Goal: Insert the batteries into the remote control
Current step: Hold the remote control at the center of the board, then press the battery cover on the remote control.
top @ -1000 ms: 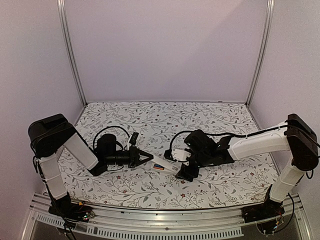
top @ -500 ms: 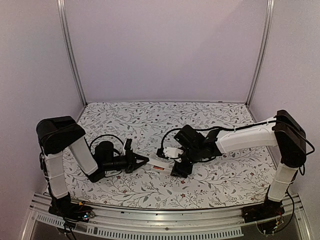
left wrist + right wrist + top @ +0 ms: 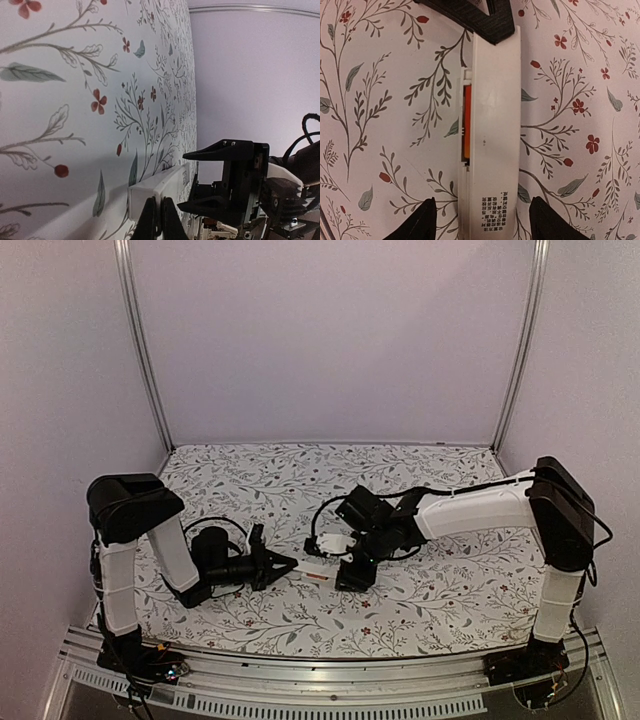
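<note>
The white remote control [image 3: 495,115] lies on the floral cloth between the two arms, also seen from above as the remote control [image 3: 313,574]. An orange-red battery [image 3: 468,120] sits in the open recess along its left side. My right gripper [image 3: 492,225] is open, its black fingertips [image 3: 425,222] standing either side of the remote's printed end without touching it. My left gripper [image 3: 160,217] is shut, with its tips against the remote's other end [image 3: 152,192]. From above, the left gripper [image 3: 290,564] and the right gripper [image 3: 342,575] face each other across the remote.
The floral tablecloth [image 3: 420,600] covers the whole table. Black cables [image 3: 225,525] loop beside the left wrist, and another cable [image 3: 325,512] arcs by the right wrist. White walls and aluminium posts [image 3: 140,350] enclose the space; a metal rail [image 3: 320,680] runs along the front.
The right arm has swung left until its gripper straddles the remote, and its fingers have narrowed. The left arm has drawn back left, with the remote slightly further left. The left gripper stays shut.
</note>
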